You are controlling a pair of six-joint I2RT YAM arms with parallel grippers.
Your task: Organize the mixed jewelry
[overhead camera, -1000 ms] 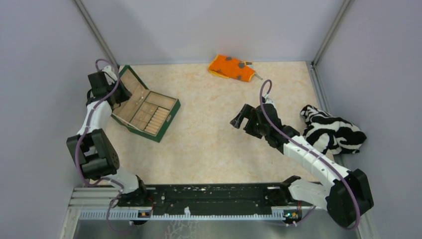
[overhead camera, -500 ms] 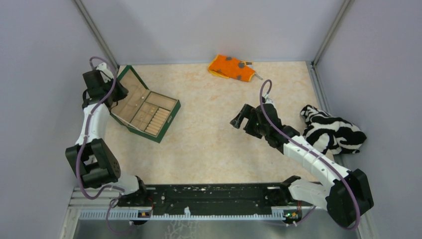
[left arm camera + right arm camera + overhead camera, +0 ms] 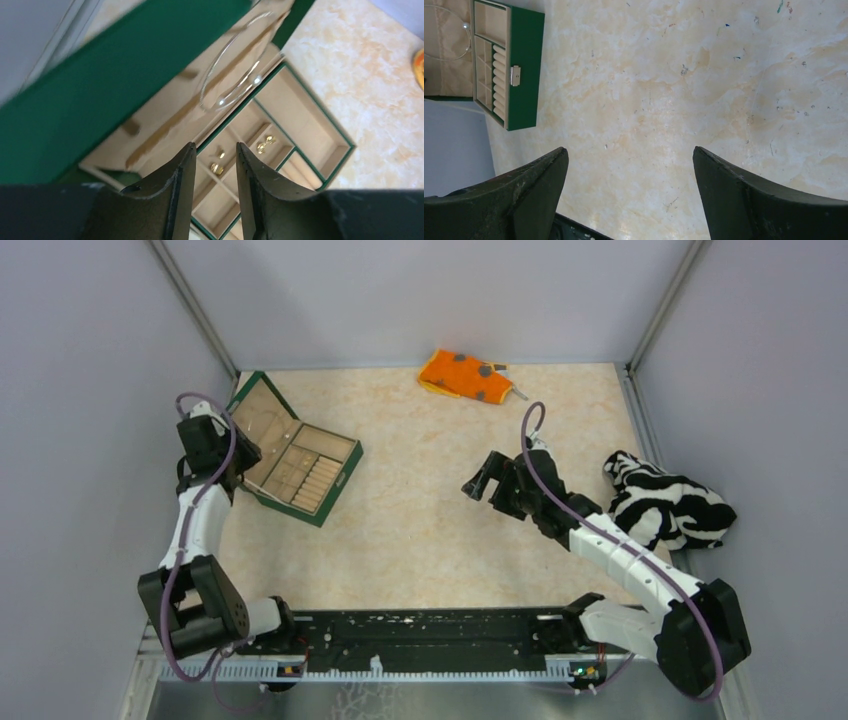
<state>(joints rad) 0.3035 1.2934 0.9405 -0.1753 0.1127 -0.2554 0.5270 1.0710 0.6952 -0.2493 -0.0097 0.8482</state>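
Wire bangle hoop [image 3: 220, 103] leaning on the inner lid of the open green jewelry box [image 3: 100, 95], desk's far-left corner. Left gripper [image 3: 215, 150] beside the lid, narrowly parted, empty. Right gripper [image 3: 629, 152] mid-desk, wide, empty.

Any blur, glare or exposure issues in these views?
Left wrist: the green jewelry box blurs at its near lid edge, and the thin silvery wire bangle hoop shows bright glints. Right wrist: marbled tabletop sharp, right gripper dark, underexposed. Top external: even light, faint shadows.
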